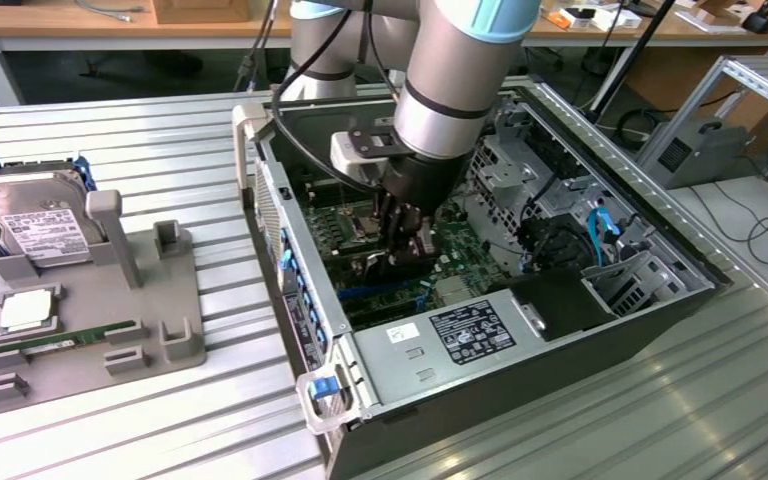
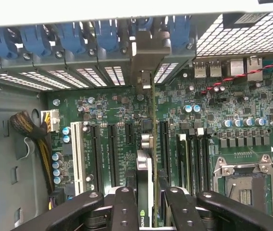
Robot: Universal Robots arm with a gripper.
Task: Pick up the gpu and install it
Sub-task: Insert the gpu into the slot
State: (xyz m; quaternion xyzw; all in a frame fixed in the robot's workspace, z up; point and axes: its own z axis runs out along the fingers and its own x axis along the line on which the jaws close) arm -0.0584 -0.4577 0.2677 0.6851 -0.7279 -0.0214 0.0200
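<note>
My gripper is down inside the open computer case, over the green motherboard. In the wrist view the gripper is shut on the gpu, a thin card seen edge-on between the two black fingers. The card stands upright on its edge among the long expansion slots. Its silver metal bracket sits against the case's rear wall, between the blue slot latches. Whether the card's lower edge is seated in a slot is hidden.
On the exterior view's left, a grey holder carries a silver hard drive, a square chip and a green memory stick. Inside the case are memory modules, an empty processor socket, cable bundles and drive cages.
</note>
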